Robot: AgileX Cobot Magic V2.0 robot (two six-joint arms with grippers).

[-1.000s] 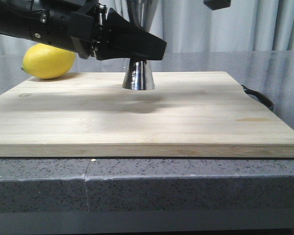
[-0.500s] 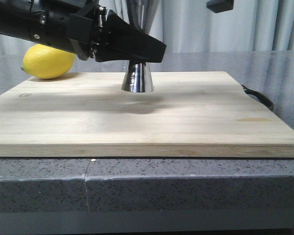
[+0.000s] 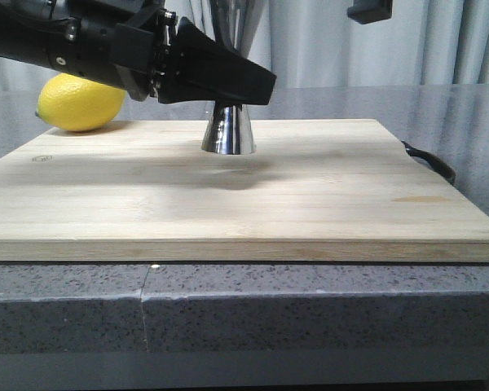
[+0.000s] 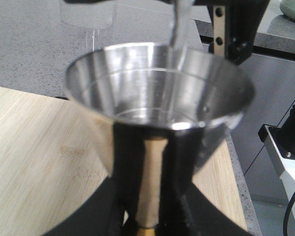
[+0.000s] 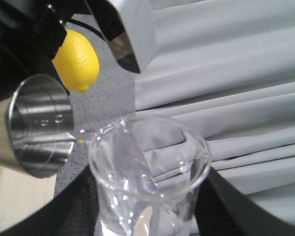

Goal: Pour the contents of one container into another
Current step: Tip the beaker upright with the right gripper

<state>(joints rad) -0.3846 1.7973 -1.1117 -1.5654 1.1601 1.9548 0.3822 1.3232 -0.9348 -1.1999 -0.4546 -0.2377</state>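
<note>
The steel jigger is held upright just above the wooden cutting board, and my left gripper is shut on its narrow waist. In the left wrist view the black fingers clamp the waist below the wide upper cup. A thin stream of clear liquid falls into that cup. My right gripper is shut on the glass beaker, which is tilted with its lip over the jigger's rim. The front view does not show the beaker; only a dark piece of the right arm shows at the top edge.
A yellow lemon lies at the board's back left corner, behind my left arm. A black handle sticks out from the board's right side. The board rests on a grey speckled counter, with grey curtains behind.
The dark piece of the right arm at the top has crept slightly right and down. The jigger's base has shifted a touch left. The left arm stays in place.
</note>
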